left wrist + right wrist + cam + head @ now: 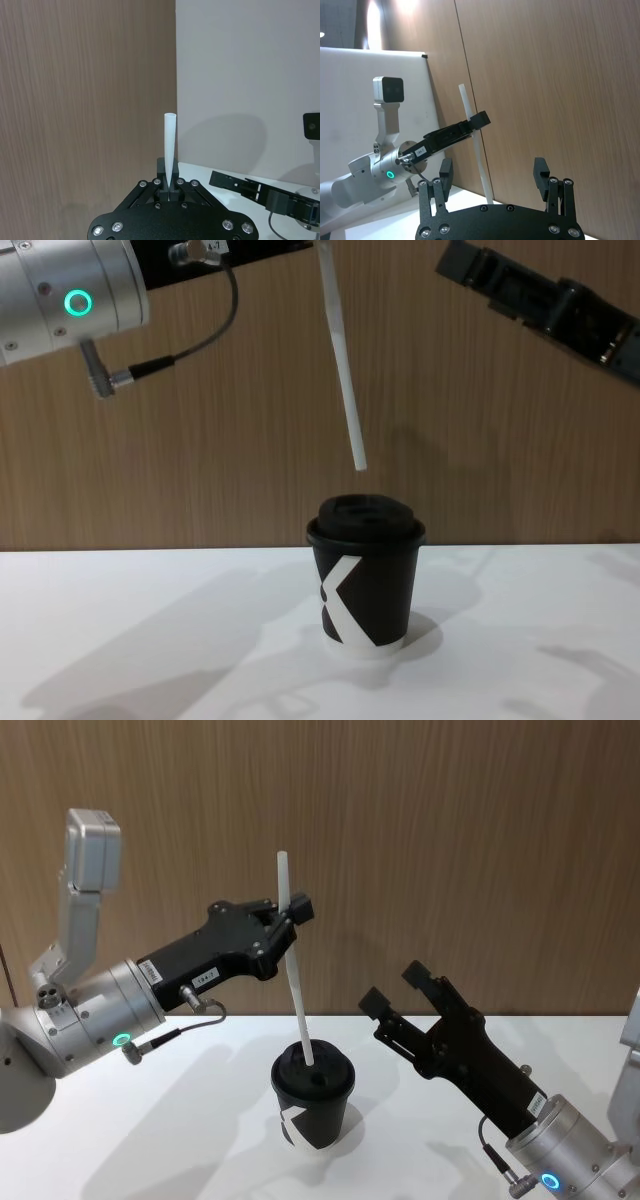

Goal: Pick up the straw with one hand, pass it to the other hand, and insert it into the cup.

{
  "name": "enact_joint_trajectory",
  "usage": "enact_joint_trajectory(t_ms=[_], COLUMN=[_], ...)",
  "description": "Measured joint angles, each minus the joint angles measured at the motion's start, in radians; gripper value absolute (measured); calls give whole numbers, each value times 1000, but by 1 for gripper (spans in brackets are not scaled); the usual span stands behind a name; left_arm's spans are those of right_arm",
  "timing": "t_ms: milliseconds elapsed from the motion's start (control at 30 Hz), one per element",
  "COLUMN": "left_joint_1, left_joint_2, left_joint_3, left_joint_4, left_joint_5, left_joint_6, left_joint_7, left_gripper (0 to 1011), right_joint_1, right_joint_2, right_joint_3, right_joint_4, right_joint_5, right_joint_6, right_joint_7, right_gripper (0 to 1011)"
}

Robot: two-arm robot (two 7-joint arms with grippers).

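Straw [292, 956] sits pinched in my left hand [290, 924], which is closed on its upper part; its lower tip hangs just above the cup [365, 578] on the worktop [180, 1140]. My right hand [398, 995] hovers spread, empty.

White straw [295, 970], black cup [365, 575]
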Motion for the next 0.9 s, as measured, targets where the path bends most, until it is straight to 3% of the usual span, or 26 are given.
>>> enact_joint_trajectory(t_ms=[467, 900], left_joint_1=[-3, -8], left_joint_2=[-10, -50], left_joint_3=[24, 69], left_joint_4=[21, 69], left_joint_5=[-2, 74], left_joint_6=[12, -25], left_joint_7=[0, 34], left_gripper=[5, 6], right_joint_1=[0, 0], right_joint_2=[0, 0], right_joint_3=[0, 0], right_joint_4=[0, 0], right_joint_5=[0, 0], right_joint_6=[0, 0], right_joint_7=[0, 0], right_gripper=[1001, 1001])
